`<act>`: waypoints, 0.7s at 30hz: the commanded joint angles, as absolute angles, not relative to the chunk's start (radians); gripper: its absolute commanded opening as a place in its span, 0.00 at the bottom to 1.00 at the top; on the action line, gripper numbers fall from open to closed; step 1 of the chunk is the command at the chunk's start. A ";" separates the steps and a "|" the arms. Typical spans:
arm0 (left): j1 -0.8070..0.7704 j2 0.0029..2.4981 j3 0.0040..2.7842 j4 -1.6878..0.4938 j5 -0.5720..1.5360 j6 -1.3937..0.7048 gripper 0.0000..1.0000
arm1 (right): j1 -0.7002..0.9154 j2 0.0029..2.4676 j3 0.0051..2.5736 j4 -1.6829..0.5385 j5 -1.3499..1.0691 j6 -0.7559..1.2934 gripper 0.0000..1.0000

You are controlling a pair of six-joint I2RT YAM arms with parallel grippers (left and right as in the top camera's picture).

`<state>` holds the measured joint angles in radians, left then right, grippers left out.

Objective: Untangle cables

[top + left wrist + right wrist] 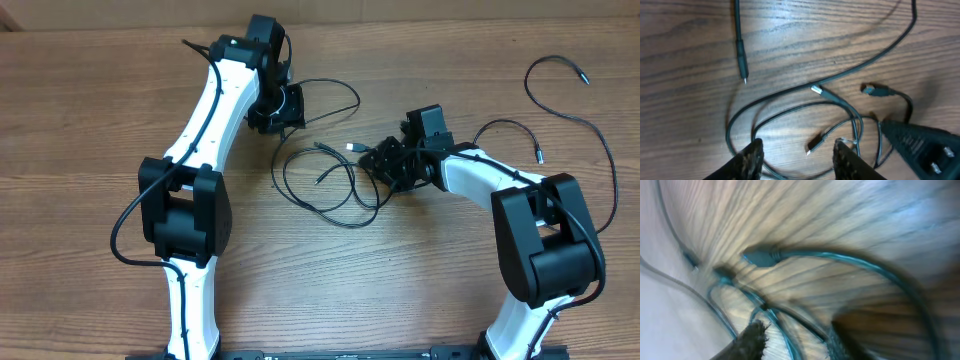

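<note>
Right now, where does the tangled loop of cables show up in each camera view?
Overhead: the cables sit mid-picture.
Left wrist: lower centre, just above the left gripper.
Right wrist: blurred bluish cords, lower left and centre.
Shared landmark: the right gripper, at the tangle's right edge overhead, lower right in the left wrist view, with its fingers at the bottom of its own view.

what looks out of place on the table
The cables at centre lie in crossed, overlapping loops with plugs mixed in, so they look tangled. One separate cable lies apart at far right. Nothing looks damaged or spilled.
</note>
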<state>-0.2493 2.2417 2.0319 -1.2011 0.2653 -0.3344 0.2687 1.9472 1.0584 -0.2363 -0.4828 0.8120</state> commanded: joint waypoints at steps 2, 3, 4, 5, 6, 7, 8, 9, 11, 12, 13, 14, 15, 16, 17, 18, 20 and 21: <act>-0.258 2.236 1.956 -1.137 0.258 -0.253 0.48 | 0.266 1.958 1.047 -0.240 -0.509 0.756 0.48; -0.258 2.237 1.943 -1.119 0.259 -0.239 0.48 | 0.266 1.958 1.047 -0.240 -0.506 0.756 0.52; -0.258 2.237 1.932 -1.102 0.256 -0.238 0.49 | 0.266 1.958 1.047 -0.240 -0.497 0.757 0.55; -0.258 2.236 1.923 -1.084 0.250 -0.234 0.50 | 0.266 1.958 1.047 -0.240 -0.488 0.757 0.56; -0.258 2.237 1.908 -1.056 0.251 -0.223 0.51 | 0.266 1.958 1.047 -0.240 -0.488 0.757 0.56; -0.258 2.237 1.892 -1.032 0.251 -0.223 0.52 | 0.266 1.958 1.047 -0.240 -0.488 0.757 0.56; -0.258 2.236 1.876 -1.012 0.250 -0.223 0.52 | 0.266 1.958 1.047 -0.240 -0.488 0.757 0.57; -0.258 2.236 1.861 -0.997 0.247 -0.223 0.53 | 0.266 1.958 1.047 -0.240 -0.488 0.757 0.59; -0.258 2.236 1.815 -0.957 0.223 -0.223 0.54 | 0.266 1.958 1.047 -0.240 -0.488 0.757 0.60; -0.258 2.237 1.797 -0.941 0.209 -0.224 0.55 | 0.266 1.958 1.047 -0.240 -0.488 0.757 0.62; -0.258 2.236 1.778 -0.926 0.194 -0.224 0.55 | 0.266 1.958 1.047 -0.240 -0.488 0.757 0.62; -0.258 2.236 1.766 -0.917 0.184 -0.224 0.54 | 0.266 1.958 1.047 -0.240 -0.488 0.757 0.63; -0.258 2.237 1.746 -0.906 0.166 -0.224 0.47 | 0.266 1.958 1.047 -0.240 -0.488 0.757 0.63; -0.257 2.237 1.736 -0.904 0.146 -0.224 0.40 | 0.266 1.958 1.047 -0.240 -0.488 0.757 0.63; -0.255 2.237 1.729 -0.910 0.106 -0.224 0.20 | 0.266 1.958 1.047 -0.240 -0.488 0.757 0.63; -0.253 2.236 1.729 -0.918 0.071 -0.224 0.06 | 0.266 1.958 1.047 -0.241 -0.488 0.757 0.63; -0.231 2.236 1.729 -0.954 -0.033 -0.241 0.04 | 0.266 1.958 1.047 -0.248 -0.488 0.756 0.63; -0.214 2.236 1.729 -0.974 -0.078 -0.282 0.04 | 0.266 1.958 1.047 -0.248 -0.488 0.756 0.63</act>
